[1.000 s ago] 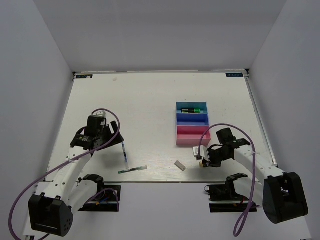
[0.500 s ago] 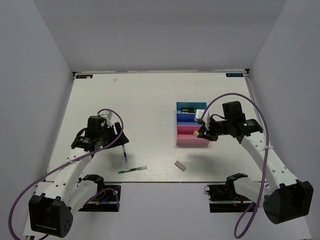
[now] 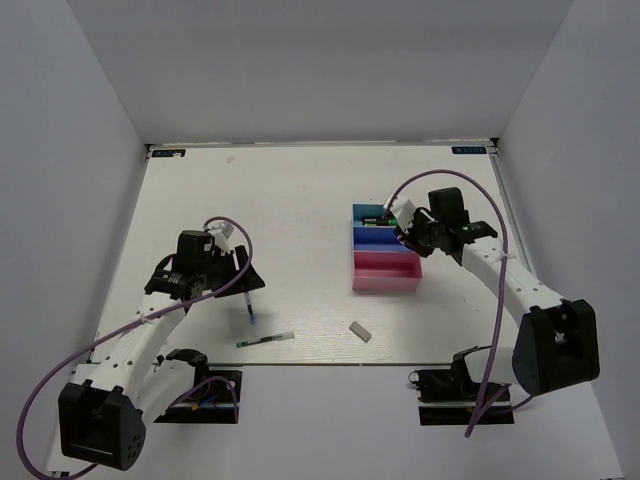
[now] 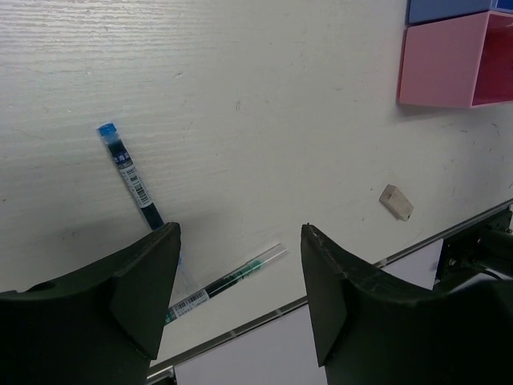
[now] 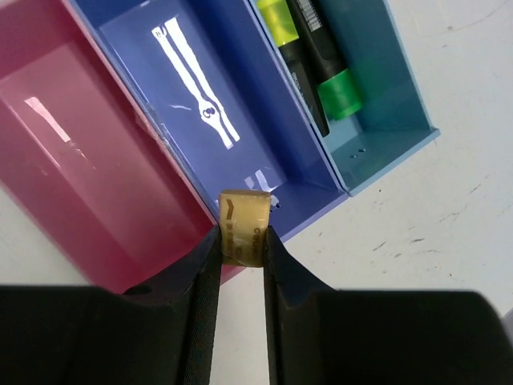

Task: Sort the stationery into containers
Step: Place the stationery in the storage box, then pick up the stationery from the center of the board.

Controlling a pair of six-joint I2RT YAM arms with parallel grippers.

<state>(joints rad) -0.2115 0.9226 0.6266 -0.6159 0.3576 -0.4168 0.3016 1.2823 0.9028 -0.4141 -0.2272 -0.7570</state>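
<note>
Eraser [image 5: 243,215], tan, sits clamped in your right fingers [image 5: 243,250] above the wall between the dark blue tray [image 5: 184,96] and the pink tray [image 5: 72,136], at the bench's [image 3: 300,190] 3 o'clock side. That is likely because 2 highlighters [image 5: 317,56] already claim the light blue tray [image 5: 377,112]. Your left fingers [image 4: 240,233] stand apart over the blue pen [image 4: 128,172] at their 10 o'clock, not lined up to take it.

lt-blue tray [image 5: 386,120] | dk-blue tray [image 5: 264,136] | pink tray [image 5: 72,160] | tan eraser [image 5: 243,228] | yel cap [image 5: 276,20], grn cap [image 5: 341,95] on blk highlighters [image 5: 309,38] | white table [image 5: 449,208]
</note>
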